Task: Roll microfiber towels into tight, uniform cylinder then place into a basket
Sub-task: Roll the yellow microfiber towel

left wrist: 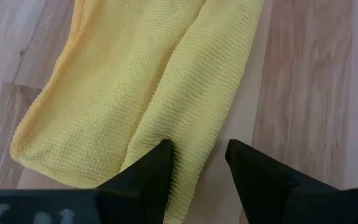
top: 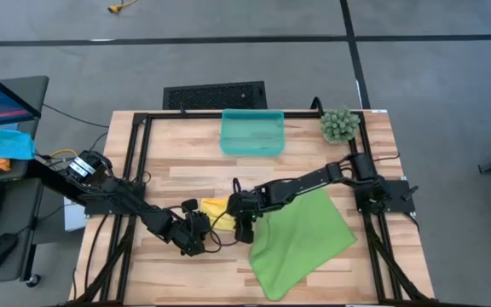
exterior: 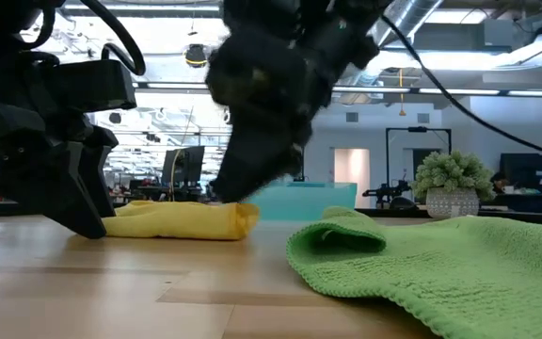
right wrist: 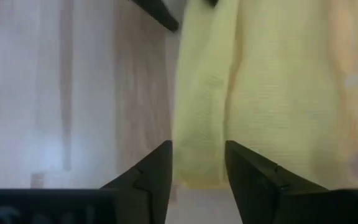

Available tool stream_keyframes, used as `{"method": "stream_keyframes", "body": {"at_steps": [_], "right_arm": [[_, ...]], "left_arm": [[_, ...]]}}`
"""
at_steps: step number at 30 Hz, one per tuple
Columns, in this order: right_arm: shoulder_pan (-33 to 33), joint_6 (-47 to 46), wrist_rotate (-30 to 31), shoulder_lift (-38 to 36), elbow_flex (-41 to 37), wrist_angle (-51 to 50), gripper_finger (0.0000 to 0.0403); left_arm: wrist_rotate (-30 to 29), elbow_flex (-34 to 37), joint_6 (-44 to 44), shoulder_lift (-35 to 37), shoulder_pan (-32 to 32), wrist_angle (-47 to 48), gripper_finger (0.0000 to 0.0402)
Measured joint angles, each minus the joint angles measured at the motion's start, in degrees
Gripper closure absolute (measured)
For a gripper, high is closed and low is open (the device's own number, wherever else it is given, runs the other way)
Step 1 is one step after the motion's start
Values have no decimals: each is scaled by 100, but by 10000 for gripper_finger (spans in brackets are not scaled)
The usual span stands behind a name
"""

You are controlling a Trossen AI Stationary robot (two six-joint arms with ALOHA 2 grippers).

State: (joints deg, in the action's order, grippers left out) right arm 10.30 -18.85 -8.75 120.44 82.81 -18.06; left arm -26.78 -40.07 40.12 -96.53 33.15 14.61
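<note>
While the yellow towel (top: 216, 210) lies folded at centre frame, the left gripper (top: 196, 234) and right gripper (top: 242, 223) flank it, jaws apart, holding nothing. Rolling seems unfinished; next calls for regripping and tightening it.

From above, the two dark pincers cover part of the soft bright yellow microfiber towel (top: 217, 210), leaving a clear patch showing. At counter height, the right pincer (exterior: 252, 179) is a dark blur hiding much of the translucent teal-green plastic basket (exterior: 323, 200). The large lime green towel (exterior: 440, 259) runs off the right edge.
</note>
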Motion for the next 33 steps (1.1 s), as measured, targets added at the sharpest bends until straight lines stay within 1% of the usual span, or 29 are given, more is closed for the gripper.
{"method": "stream_keyframes", "body": {"at_steps": [2,6,8,11,13,15,18,20,22,26,33], "right_arm": [[2,104,45,-168,16,-122,236],[256,576,488,-491,13,-480,245],[505,880,893,-609,6,-641,250],[922,1454,1633,-619,11,-597,257],[1175,1883,1990,-526,12,-485,261],[1401,2324,2190,-383,13,-410,265],[1611,3069,2225,-49,6,-24,270],[1659,3604,2235,144,9,293,273],[1656,3943,2284,345,23,560,276],[1555,3979,2353,360,20,671,282],[1144,3259,2316,350,19,616,284]], "left_arm": [[1,0,2,0,0,22,245],[7,0,24,1,2,52,245],[12,0,46,0,2,70,245],[15,0,105,0,2,75,245],[17,0,109,0,2,79,245],[17,0,109,0,2,81,245],[18,0,111,0,2,83,245],[19,0,116,0,2,85,245],[19,0,115,0,2,83,245],[19,0,114,0,4,87,245],[19,0,114,0,4,90,245]]}}
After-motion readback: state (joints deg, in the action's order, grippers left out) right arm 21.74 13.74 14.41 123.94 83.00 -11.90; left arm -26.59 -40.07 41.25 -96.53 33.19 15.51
